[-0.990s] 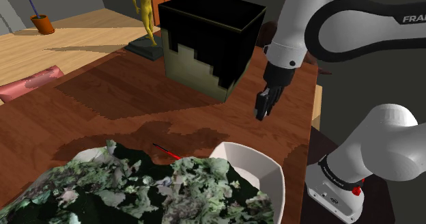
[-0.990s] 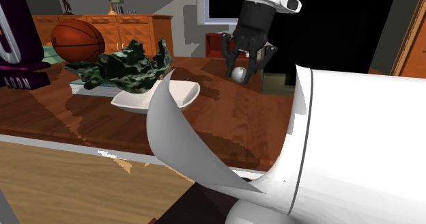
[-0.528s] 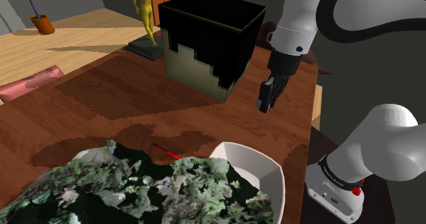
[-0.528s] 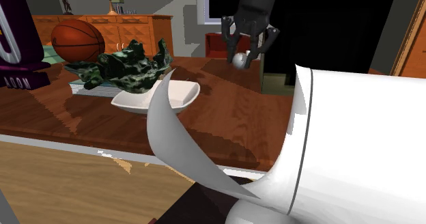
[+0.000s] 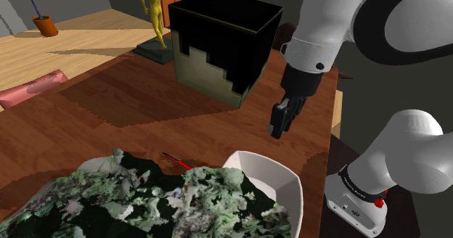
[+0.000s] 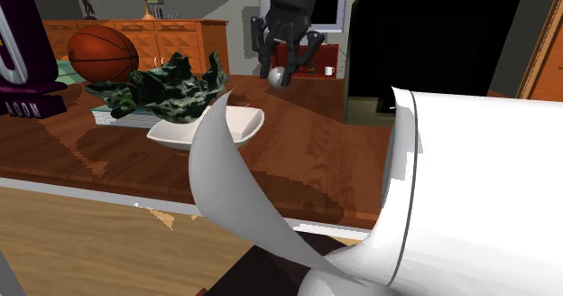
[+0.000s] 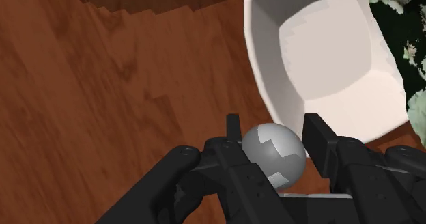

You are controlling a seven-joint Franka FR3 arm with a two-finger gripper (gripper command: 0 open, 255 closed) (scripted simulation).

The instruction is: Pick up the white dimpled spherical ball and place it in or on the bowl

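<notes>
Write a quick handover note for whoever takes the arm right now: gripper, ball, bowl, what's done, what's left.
Gripper: shut on the grey-white ball, held in the air above the wooden table.
White bowl: on the table, empty, next to the green mottled heap, just beyond the ball.
Done: ball grasped and lifted.
Left: carry it over the bowl, lower, release.
</notes>
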